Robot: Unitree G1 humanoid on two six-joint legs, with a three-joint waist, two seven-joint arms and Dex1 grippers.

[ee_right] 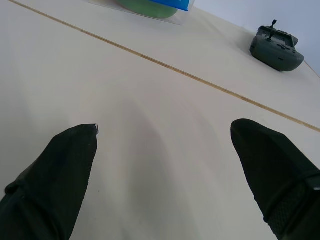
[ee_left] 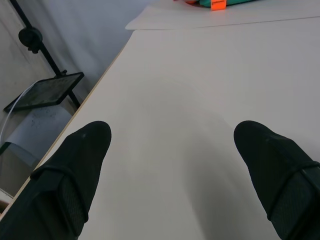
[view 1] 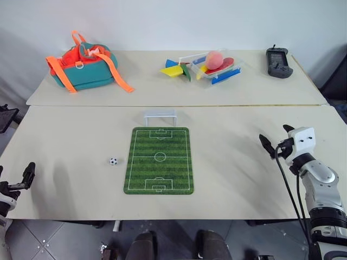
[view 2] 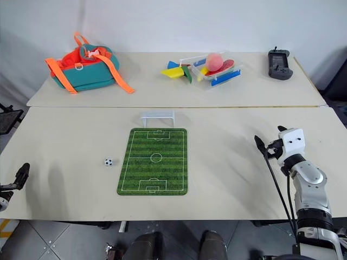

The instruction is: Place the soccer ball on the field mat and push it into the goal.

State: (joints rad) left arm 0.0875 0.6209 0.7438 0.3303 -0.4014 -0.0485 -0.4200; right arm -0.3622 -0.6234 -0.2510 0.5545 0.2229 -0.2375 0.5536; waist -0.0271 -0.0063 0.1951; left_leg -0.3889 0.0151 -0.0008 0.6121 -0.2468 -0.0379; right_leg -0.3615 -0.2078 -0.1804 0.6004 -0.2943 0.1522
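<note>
The soccer ball (view 1: 113,161), tiny and white with black patches, lies on the bare table just left of the field mat (view 1: 159,160). This green striped mat lies flat at the table's middle. At the mat's far end stands the small white goal (view 1: 160,115). My left gripper (ee_left: 172,145) hovers over the table's front left corner, well left of the ball, open with nothing between its fingers (view 1: 28,173). To the right of the mat, my right gripper (view 1: 276,138) is open and empty over bare table.
On the rear table sit an orange and teal bag (view 1: 81,67), a clear tray (view 1: 230,71) of coloured pieces with a pink ball (view 1: 213,58), and a black controller (view 1: 278,62). A seam (view 1: 244,105) divides the two tables. A dark stand (ee_left: 45,92) is off the left edge.
</note>
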